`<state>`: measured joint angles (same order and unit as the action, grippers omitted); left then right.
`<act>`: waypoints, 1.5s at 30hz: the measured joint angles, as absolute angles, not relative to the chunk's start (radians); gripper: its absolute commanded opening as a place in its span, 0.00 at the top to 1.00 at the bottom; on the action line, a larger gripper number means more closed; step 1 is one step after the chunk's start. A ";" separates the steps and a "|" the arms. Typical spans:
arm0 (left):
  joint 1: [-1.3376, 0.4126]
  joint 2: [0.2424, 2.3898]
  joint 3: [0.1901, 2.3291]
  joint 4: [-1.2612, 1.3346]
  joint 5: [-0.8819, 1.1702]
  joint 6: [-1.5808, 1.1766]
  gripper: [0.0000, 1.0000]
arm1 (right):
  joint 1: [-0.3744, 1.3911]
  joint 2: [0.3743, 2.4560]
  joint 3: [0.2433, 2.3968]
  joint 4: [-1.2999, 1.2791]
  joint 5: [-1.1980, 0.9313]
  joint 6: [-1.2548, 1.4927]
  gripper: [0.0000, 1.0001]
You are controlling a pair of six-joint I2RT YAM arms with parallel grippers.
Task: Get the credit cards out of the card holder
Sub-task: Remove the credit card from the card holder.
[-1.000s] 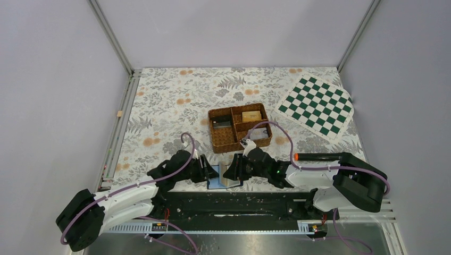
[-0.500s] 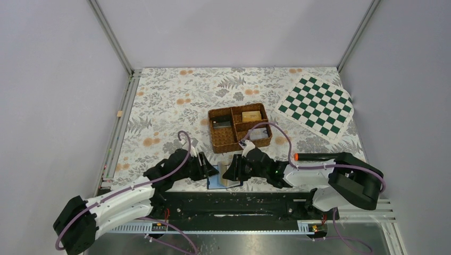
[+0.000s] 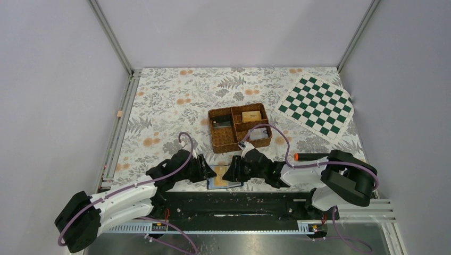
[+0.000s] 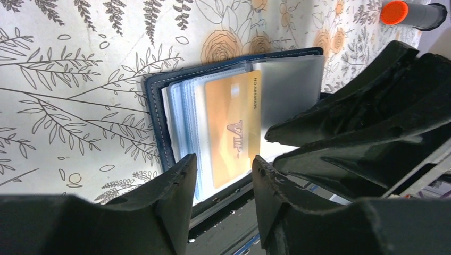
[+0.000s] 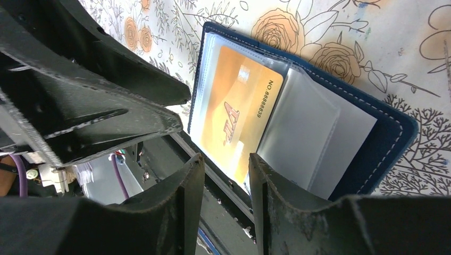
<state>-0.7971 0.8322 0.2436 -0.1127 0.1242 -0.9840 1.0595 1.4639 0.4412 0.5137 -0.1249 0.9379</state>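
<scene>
The left pincer (image 4: pixel 223 159) and right pincer (image 5: pixel 226 158) meet over the open card holder (image 4: pixel 155 101).
Both stand half-parted with nothing gripped; the card holder lies spread at the counter's (image 4: pixel 64 85) near edge, a gold card (image 4: pixel 231 122) showing inside.

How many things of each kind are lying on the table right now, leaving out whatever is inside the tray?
Card holder: 1
Gold card showing in it: 1
Wicker tray: 1
Checkered board: 1
Orange-capped marker: 1
Total: 5
</scene>
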 measured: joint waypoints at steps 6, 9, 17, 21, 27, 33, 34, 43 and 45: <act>-0.797 0.888 0.221 -0.077 0.129 -0.983 0.66 | 1.060 1.465 0.441 0.514 -0.116 0.942 0.57; -0.797 0.907 0.218 -0.054 0.134 -0.982 0.68 | 1.060 1.480 0.441 0.514 -0.116 0.947 0.57; -0.797 0.973 0.208 0.033 0.160 -0.980 0.78 | 1.059 1.518 0.440 0.528 -0.116 0.974 0.57; -0.797 0.972 0.200 0.044 0.161 -0.980 0.87 | 1.050 1.522 0.418 0.572 -0.120 0.999 0.56; -0.797 0.975 0.199 0.035 0.161 -0.980 1.00 | 1.031 1.522 0.376 0.641 -0.122 1.045 0.55; -0.797 0.986 0.199 0.040 0.169 -0.981 1.00 | 1.026 1.517 0.374 0.643 -0.122 1.047 0.60; -0.797 0.987 0.199 0.041 0.170 -0.981 1.00 | 1.026 1.517 0.370 0.649 -0.123 1.049 0.61; -0.797 1.000 0.201 0.048 0.175 -0.980 1.00 | 0.987 1.574 0.290 0.823 -0.161 1.098 1.00; -0.797 1.007 0.207 0.045 0.175 -0.981 1.00 | 0.977 1.574 0.281 0.850 -0.173 1.105 1.00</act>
